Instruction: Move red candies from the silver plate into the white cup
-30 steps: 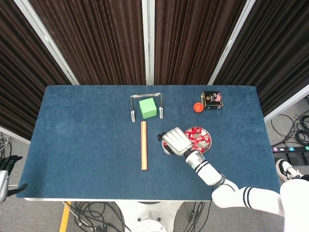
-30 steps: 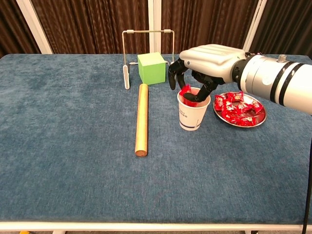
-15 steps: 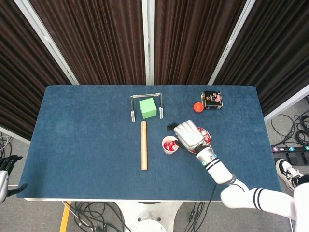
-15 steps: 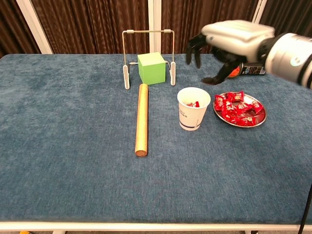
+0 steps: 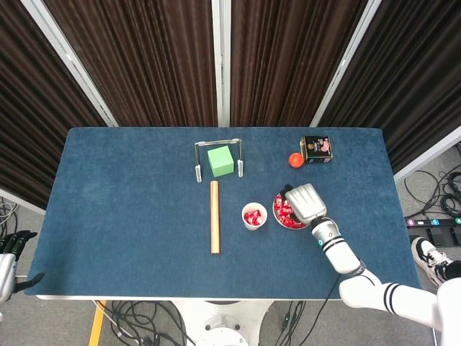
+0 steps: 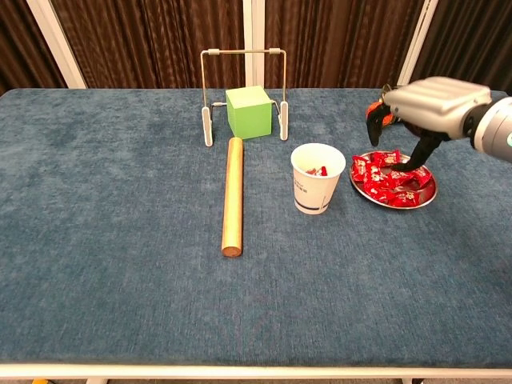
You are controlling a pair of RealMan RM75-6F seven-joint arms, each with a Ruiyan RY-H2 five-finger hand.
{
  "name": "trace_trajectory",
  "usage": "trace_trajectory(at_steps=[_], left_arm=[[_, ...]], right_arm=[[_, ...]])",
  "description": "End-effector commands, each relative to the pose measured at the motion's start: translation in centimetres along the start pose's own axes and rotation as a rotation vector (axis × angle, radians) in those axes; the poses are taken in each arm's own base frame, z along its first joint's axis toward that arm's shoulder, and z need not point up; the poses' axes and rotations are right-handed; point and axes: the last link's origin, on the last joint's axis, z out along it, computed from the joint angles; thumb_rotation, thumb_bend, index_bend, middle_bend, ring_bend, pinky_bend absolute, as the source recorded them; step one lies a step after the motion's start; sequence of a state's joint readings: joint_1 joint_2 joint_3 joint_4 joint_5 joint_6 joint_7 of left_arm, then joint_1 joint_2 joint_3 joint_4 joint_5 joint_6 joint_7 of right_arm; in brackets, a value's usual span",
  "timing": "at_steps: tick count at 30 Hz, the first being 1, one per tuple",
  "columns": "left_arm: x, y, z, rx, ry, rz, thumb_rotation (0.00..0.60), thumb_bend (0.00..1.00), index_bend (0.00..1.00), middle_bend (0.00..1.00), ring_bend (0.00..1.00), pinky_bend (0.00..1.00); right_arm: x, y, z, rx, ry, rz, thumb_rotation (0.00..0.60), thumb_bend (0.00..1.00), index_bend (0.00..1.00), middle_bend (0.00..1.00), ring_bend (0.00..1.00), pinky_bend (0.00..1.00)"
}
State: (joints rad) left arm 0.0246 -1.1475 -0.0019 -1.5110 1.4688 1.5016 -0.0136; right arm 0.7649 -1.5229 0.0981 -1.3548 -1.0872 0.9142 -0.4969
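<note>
A few red wrapped candies (image 6: 318, 170) lay in the white paper cup (image 6: 314, 190); most remained on the round silver plate (image 6: 426, 193) beside it, where the right hand (image 6: 428, 108) hovered empty, fingers apart.

Right robot hand (image 6: 422, 108) hangs palm down, fingers curled (grasp unclear); left robot hand (image 5: 7, 252) idle

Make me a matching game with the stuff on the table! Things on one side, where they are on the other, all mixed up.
Things:
1. green cube
2. wooden stick
3. right hand
4. white cup

Places:
A. over the silver plate
B. between the stick and the plate
C. under the wire frame
D. lying flat in front of the cube

Pairs: 1-C, 2-D, 3-A, 4-B
</note>
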Motion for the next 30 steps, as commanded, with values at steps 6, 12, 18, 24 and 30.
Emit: trace_trajectory(at_steps=[6, 12, 18, 24, 30], left_arm=[[-0.2, 0.0, 0.0, 0.003, -0.011, -0.001, 0.6, 0.0, 0.27, 0.28, 0.2, 0.21], [-0.3, -0.1, 0.0, 0.004, -0.012, -0.004, 0.6, 0.0, 0.27, 0.28, 0.2, 0.21], [-0.4, -0.2, 0.0, 0.009, -0.016, -0.006, 0.6, 0.0, 0.27, 0.28, 0.2, 0.21], [-0.5, -0.4, 0.0, 0.013, -0.016, -0.009, 0.6, 0.0, 0.27, 0.28, 0.2, 0.21], [-0.7, -0.8, -0.2, 0.018, -0.017, -0.012, 0.6, 0.0, 0.27, 0.28, 0.2, 0.21]], right_arm=[[-1.9, -0.7, 0.9, -0.015, -0.02, -0.062, 0.6, 0.19, 0.44, 0.25, 0.75, 1.0], [-2.9, -0.8, 1.2, -0.026, -0.027, -0.081, 0.6, 0.19, 0.44, 0.24, 0.75, 1.0], [-3.7, -0.8, 1.5, -0.034, -0.037, -0.1, 0.6, 0.19, 0.44, 0.24, 0.75, 1.0], [-4.1, -1.4, 2.1, -0.026, -0.044, -0.116, 0.6, 0.21, 0.46, 0.24, 0.75, 1.0], [-4.0, -1.6, 2.4, -0.025, -0.032, -0.122, 0.6, 0.31, 0.6, 0.26, 0.75, 1.0]])
